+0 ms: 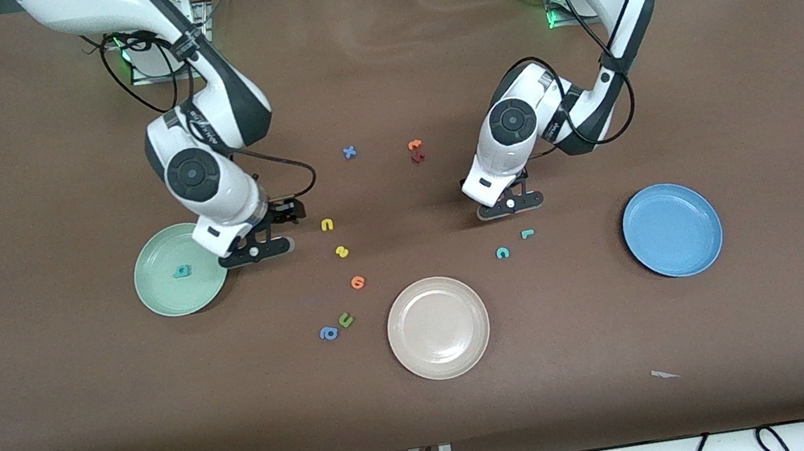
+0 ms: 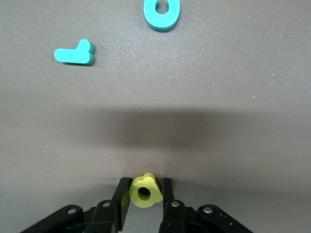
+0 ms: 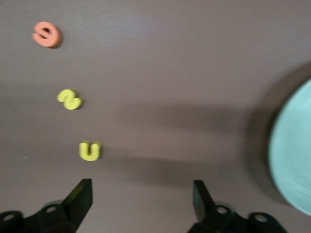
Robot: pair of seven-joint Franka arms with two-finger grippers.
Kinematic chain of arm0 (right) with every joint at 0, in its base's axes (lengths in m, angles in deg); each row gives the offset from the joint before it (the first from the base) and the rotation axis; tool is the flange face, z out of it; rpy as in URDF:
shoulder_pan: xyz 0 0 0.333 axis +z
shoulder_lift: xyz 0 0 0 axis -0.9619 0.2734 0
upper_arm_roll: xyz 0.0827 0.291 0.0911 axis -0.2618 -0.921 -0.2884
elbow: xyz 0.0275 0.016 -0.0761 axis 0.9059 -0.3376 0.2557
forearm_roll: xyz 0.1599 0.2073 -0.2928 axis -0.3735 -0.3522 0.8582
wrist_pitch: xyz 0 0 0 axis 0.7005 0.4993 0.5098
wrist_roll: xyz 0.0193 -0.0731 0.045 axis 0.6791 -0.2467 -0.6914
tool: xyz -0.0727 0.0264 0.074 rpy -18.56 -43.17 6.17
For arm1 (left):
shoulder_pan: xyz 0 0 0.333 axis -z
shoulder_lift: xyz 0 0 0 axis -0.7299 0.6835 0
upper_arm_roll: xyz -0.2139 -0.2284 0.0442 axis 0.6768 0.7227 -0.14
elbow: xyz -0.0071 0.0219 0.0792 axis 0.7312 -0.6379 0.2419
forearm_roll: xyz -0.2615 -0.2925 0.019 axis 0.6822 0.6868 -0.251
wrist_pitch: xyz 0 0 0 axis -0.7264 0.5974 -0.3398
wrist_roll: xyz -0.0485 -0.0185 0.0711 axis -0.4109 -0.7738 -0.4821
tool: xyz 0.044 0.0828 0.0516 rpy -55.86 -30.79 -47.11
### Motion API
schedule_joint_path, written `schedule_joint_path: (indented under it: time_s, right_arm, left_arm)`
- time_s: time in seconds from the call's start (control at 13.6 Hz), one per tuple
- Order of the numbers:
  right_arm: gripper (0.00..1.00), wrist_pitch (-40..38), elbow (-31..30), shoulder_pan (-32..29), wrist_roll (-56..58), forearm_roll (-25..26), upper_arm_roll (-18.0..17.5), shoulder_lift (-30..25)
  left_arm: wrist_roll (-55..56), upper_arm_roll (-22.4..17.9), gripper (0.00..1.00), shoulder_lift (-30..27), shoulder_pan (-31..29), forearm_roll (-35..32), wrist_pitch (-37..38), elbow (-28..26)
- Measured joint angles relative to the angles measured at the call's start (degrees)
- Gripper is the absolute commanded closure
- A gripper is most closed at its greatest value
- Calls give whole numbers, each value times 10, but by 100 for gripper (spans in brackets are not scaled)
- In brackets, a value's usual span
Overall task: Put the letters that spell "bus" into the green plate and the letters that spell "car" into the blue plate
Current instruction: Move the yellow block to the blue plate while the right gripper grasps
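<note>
The left gripper (image 2: 144, 190) is shut on the yellow "a" (image 2: 144, 192), low at the table (image 1: 510, 203). The teal "r" (image 2: 75, 53) (image 1: 527, 233) and teal "c" (image 2: 162, 12) (image 1: 502, 252) lie close by on the cloth, nearer the front camera. The blue plate (image 1: 671, 229) sits toward the left arm's end of the table. The right gripper (image 3: 142, 194) (image 1: 257, 250) is open and holds nothing, beside the green plate (image 1: 167, 295) (image 3: 291, 160). A teal "b" (image 1: 181, 272) lies in that plate. The yellow "u" (image 1: 327, 224) (image 3: 90, 151) and yellow "s" (image 1: 341, 251) (image 3: 70, 99) lie mid-table.
A cream-white plate (image 1: 438, 327) sits mid-table, nearer the front camera. Beside it lie an orange letter (image 1: 358, 282) (image 3: 47, 34), an olive "u" (image 1: 345, 319) and a blue "a" (image 1: 328, 333). A blue "x" (image 1: 349, 152) and two reddish letters (image 1: 416, 151) lie nearer the bases.
</note>
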Motion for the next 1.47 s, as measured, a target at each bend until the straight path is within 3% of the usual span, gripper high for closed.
schedule_joint_path:
  time_s: [0.29, 0.37, 0.44, 0.88, 1.03, 1.1, 1.17, 1.25, 1.32, 1.47]
  right_arm:
    - [35, 91, -1, 51, -89, 0, -3, 45]
    - [44, 100, 3, 60, -102, 0, -3, 56]
    - [46, 101, 6, 67, -107, 2, -2, 64]
    - [46, 101, 7, 69, -112, 46, 9, 82]
    - [46, 109, 7, 69, -116, 46, 9, 88]
    - [46, 115, 7, 69, -119, 46, 9, 90]
    - [46, 118, 7, 69, -120, 46, 9, 91]
    - [46, 119, 7, 69, -121, 46, 9, 92]
    - [54, 119, 7, 69, -121, 46, 9, 93]
    - [78, 119, 7, 70, -121, 46, 9, 96]
  left_arm:
    - [-51, -9, 77, 0, -23, 0, 108, 69]
    - [-78, -10, 77, -1, -37, 0, 130, 87]
    - [-112, -11, 77, -1, -54, 0, 151, 102]
    - [-383, -17, 75, -1, -185, -6, 221, 163]
    - [-464, -22, 71, 3, -226, -51, 222, 164]
    - [-485, -23, 67, 9, -241, -75, 221, 165]
    - [-508, -23, 55, 17, -251, -95, 221, 169]
    - [-534, -23, 31, 27, -256, -112, 221, 176]
    - [-557, -23, 0, 38, -257, -126, 221, 185]
    - [-577, -23, 0, 51, -258, -137, 221, 199]
